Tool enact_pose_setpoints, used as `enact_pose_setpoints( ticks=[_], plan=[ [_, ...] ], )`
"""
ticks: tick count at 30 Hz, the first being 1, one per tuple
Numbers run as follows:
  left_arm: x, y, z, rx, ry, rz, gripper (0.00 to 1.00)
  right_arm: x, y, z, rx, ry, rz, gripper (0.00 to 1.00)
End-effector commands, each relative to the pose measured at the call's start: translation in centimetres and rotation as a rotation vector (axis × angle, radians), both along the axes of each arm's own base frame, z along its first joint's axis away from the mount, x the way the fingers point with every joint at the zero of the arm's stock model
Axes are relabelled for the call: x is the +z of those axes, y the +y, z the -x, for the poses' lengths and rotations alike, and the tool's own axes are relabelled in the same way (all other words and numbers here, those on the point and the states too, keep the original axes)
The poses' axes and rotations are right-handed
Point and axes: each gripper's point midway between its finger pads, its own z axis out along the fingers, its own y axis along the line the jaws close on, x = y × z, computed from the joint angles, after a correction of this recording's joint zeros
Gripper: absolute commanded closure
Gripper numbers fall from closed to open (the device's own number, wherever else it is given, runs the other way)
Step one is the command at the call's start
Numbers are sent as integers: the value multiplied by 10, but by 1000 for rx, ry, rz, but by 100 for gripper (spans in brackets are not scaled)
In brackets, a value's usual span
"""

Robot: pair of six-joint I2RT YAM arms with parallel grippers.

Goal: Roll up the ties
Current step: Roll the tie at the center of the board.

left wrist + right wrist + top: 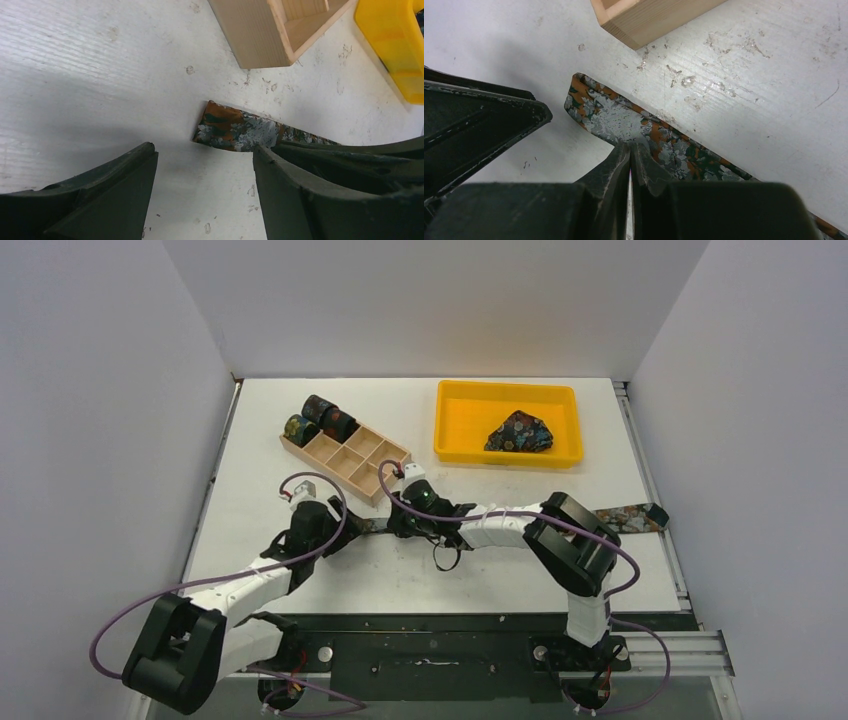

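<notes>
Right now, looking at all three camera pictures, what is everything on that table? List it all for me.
Rolled ties: three, dark patterned, in the far-left end of the wooden box.
Bunched tie: one, dark blue floral, in the yellow tray.
Flat tie: one, rust-brown with blue-grey speckles, stretched across the table in front of the box.
Wooden box: one, pale wood, with compartments, far left of centre.
Yellow tray: one, bright yellow, far right of centre.
Table: one, white.
Left gripper: one, black, open at the flat tie's narrow end.
Right gripper: one, black, shut, tips on that tie.
</notes>
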Motion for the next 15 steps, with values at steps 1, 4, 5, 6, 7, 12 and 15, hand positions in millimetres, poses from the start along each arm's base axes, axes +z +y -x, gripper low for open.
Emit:
enact_pose_setpoints(
  ticks=[1, 4, 5, 6, 7, 12, 15],
  plan=[
    [16, -17, -15, -72, -82, 53, 32, 3, 10, -11, -18, 1, -48, 95],
    [9, -17, -15, -76, -64, 45, 33, -5, 6, -12, -32, 23, -45, 95],
    [7, -17, -15, -77, -58, 44, 33, -8, 4, -13, -35, 30, -44, 95],
    [6, -17, -15, -78, -57, 42, 33, -10, 2, -14, -40, 36, -42, 95],
    [5, -16, -15, -77, -55, 42, 33, -13, 1, -14, -44, 43, -41, 95],
    [-1, -14, -16, -79, -49, 39, 35, -22, -6, -16, -65, 84, -54, 95],
    [-3, -14, -19, -80, -54, 43, 36, -26, -9, -16, -70, 104, -60, 95]
  ],
)
